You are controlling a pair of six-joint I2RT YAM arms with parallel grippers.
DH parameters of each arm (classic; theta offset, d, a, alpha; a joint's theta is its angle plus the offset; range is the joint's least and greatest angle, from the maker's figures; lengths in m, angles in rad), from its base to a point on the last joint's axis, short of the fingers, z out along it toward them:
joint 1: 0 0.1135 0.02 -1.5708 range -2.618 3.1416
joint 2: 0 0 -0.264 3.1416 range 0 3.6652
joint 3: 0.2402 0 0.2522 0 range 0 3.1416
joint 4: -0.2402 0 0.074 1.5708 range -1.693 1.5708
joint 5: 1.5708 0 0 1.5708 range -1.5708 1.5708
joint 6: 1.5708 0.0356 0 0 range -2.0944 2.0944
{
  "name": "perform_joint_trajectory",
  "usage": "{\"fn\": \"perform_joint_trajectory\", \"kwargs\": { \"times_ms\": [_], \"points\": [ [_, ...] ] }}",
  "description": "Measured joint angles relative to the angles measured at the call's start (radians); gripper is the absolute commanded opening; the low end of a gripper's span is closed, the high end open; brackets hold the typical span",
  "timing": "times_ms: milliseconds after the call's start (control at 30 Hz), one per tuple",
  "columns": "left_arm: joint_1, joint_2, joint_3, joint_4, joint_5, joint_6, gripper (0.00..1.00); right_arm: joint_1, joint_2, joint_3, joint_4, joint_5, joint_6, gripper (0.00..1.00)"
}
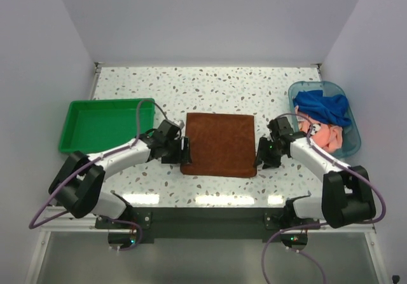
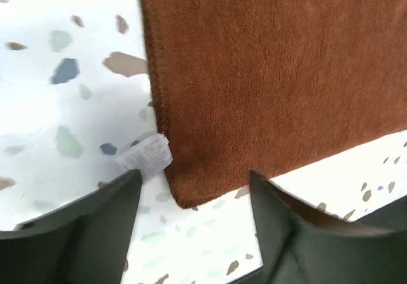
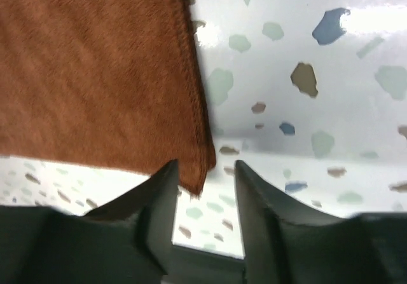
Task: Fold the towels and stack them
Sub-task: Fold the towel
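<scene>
Towel (image 1: 219, 143), rust-brown cloth rectangle, flat on speckled table (image 1: 191, 87); I see left jaws, right jaws released, straddling near corners.

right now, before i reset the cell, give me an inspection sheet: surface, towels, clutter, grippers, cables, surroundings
surface: speckled table, glare along the near edge
job's things: rust-brown towel spread flat at centre, unfolded; blue towel and pink towel heaped in the tub
clutter: green tray at left; clear blue tub at right
grippers: left gripper open, straddling the brown towel's near left corner; right gripper open, straddling its near right corner
cables: purple cables looping along both arms, off the towel
surroundings: white walls on three sides
</scene>
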Motion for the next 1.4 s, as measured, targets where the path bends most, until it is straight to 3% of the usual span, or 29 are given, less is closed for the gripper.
{"fn": "perform_joint_trajectory", "kwargs": {
  "times_ms": [100, 333, 600, 767, 1000, 1400],
  "points": [
    [0.005, -0.005, 0.085, -0.089, -0.048, 0.078, 0.94, 0.000, 0.002, 0.108, -0.089, 0.000, -0.064, 0.59],
    [0.130, 0.095, 0.432, -0.104, -0.090, 0.408, 0.95, -0.003, 0.199, 0.605, -0.137, 0.008, -0.329, 0.59],
    [0.244, 0.310, 0.569, -0.012, 0.028, 0.711, 0.91, -0.039, 0.606, 1.062, -0.289, -0.038, -0.632, 0.56],
    [0.272, 0.501, 0.669, -0.016, 0.116, 0.835, 0.84, -0.063, 0.741, 1.168, -0.335, -0.112, -0.741, 0.52],
    [0.273, 0.638, 0.816, -0.075, 0.193, 0.957, 0.69, -0.066, 0.867, 1.228, -0.362, -0.146, -0.859, 0.52],
    [0.273, 0.746, 0.956, -0.165, 0.261, 1.071, 0.68, -0.093, 0.949, 1.257, -0.386, -0.153, -0.953, 0.49]
  ]
}}
